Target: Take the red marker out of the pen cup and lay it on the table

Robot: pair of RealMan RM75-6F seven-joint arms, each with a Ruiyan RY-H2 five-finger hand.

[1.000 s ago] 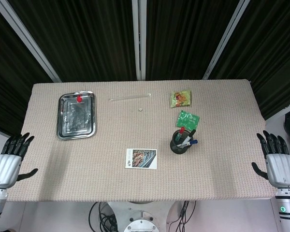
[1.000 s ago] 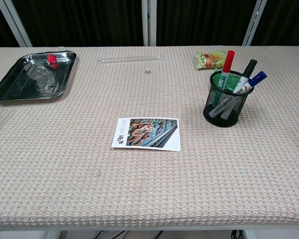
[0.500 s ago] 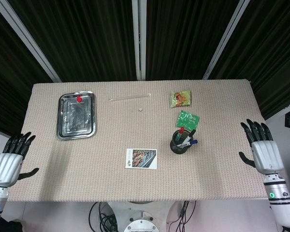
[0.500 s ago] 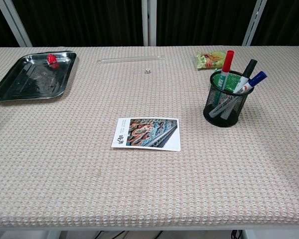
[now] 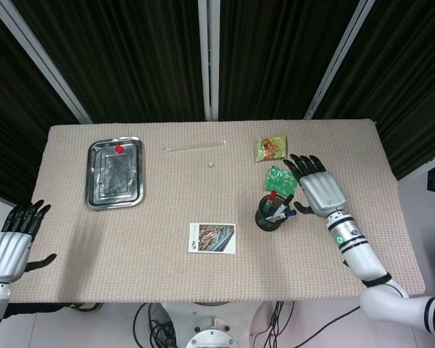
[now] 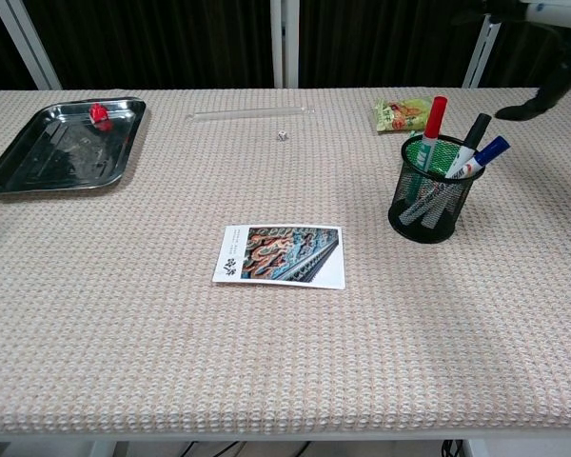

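Note:
The black mesh pen cup (image 5: 270,217) (image 6: 429,195) stands right of the table's middle. Out of it sticks the red marker (image 5: 272,196) (image 6: 434,119), cap up, beside a black marker (image 6: 474,130) and a blue one (image 6: 489,150). My right hand (image 5: 315,187) hovers over the table just right of the cup with its fingers spread and nothing in it; the chest view catches only its thumb and part of the hand at the top right. My left hand (image 5: 13,239) hangs off the table's left front corner, fingers apart and holding nothing.
A postcard (image 5: 212,238) (image 6: 284,255) lies left of the cup and a little nearer the front. A green packet (image 5: 281,178) and a snack bag (image 5: 271,147) lie behind it. A steel tray (image 5: 114,172) with a small red piece (image 5: 119,148) sits far left; a clear rod (image 5: 196,146) lies at the back.
My right hand has swung in from the table's right edge and now hovers beside the pen cup. The left hand has barely moved.

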